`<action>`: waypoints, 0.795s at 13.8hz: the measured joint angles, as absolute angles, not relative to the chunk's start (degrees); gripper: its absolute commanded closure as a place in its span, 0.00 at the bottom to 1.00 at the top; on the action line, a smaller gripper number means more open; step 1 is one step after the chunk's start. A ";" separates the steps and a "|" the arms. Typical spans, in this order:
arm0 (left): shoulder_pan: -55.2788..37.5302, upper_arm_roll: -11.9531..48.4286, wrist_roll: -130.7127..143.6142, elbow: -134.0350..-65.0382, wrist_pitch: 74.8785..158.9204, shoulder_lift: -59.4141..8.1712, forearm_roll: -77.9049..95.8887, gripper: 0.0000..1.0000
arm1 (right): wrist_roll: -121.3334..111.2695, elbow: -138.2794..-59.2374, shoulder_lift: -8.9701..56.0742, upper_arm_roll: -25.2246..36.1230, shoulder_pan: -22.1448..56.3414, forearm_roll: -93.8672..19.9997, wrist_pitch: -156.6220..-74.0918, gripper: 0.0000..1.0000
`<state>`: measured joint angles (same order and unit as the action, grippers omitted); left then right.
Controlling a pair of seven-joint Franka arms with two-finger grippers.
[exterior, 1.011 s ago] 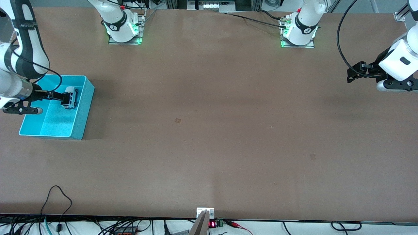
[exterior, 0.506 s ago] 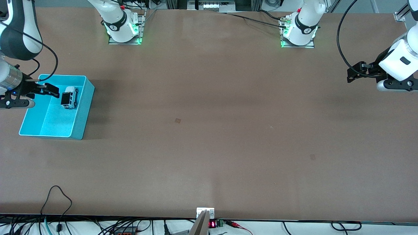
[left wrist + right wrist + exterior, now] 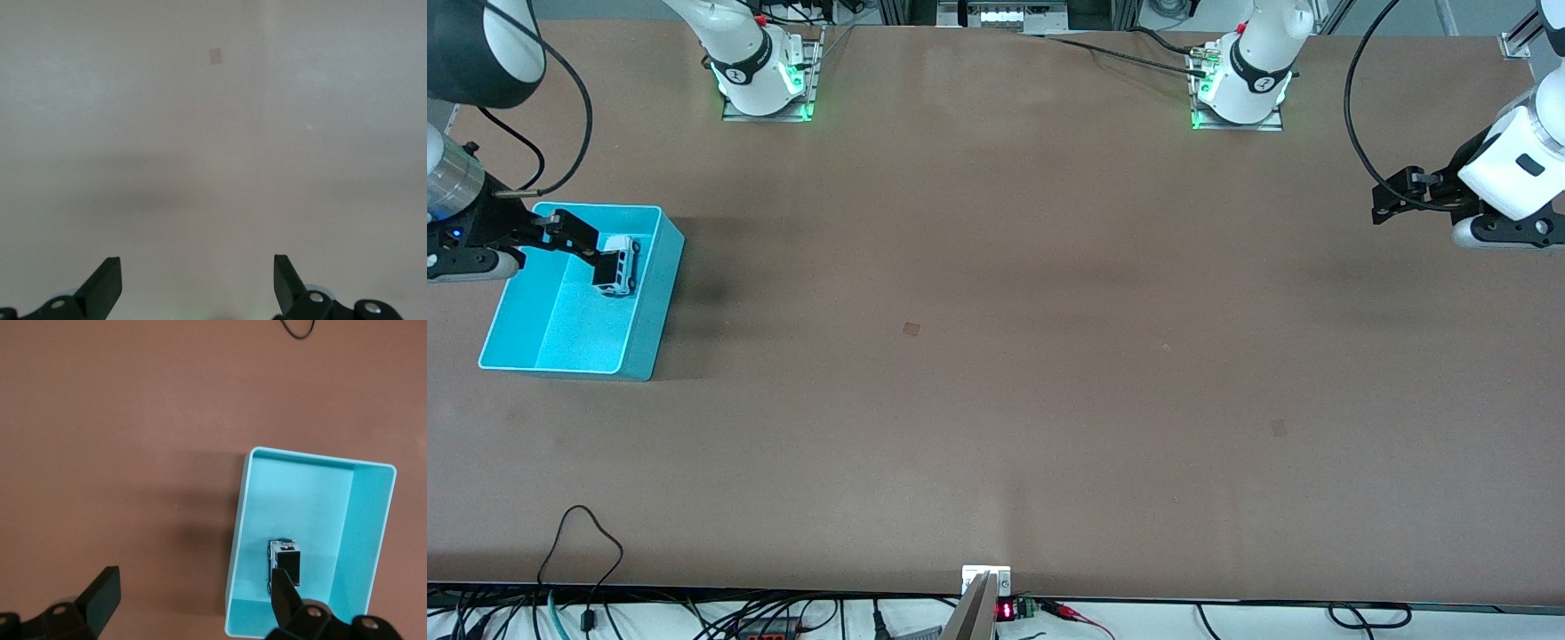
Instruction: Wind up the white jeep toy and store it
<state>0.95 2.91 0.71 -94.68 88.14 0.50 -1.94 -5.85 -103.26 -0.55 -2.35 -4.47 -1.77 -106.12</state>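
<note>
Front view: the white jeep toy lies in the turquoise bin, at the right arm's end of the counter. The right gripper hangs over the bin, fingers open and empty. The left gripper waits over the counter's other end.

Left wrist view: fingers spread apart over bare counter.

Right wrist view: the toy sits inside the bin.

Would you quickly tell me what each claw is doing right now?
Left claw: open, holding nothing, waiting over bare table.
Right claw: open, holding nothing, above the turquoise bin.

White arms, black joint bands, black pincers, green-lit bases
</note>
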 measured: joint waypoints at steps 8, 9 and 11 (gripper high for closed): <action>0.95 2.91 0.71 -94.60 87.86 0.50 -1.94 0.00 | -5.91 -92.77 1.92 -2.27 -3.81 -2.99 -99.68 0.00; 0.95 2.92 0.71 -94.60 87.86 0.50 -1.94 0.00 | -5.75 -91.66 2.61 -2.28 -3.30 -1.69 -99.29 0.00; 0.95 2.92 0.71 -94.59 87.85 0.50 -1.94 0.00 | -3.08 -91.35 3.33 -2.29 -2.14 -0.40 -98.87 0.00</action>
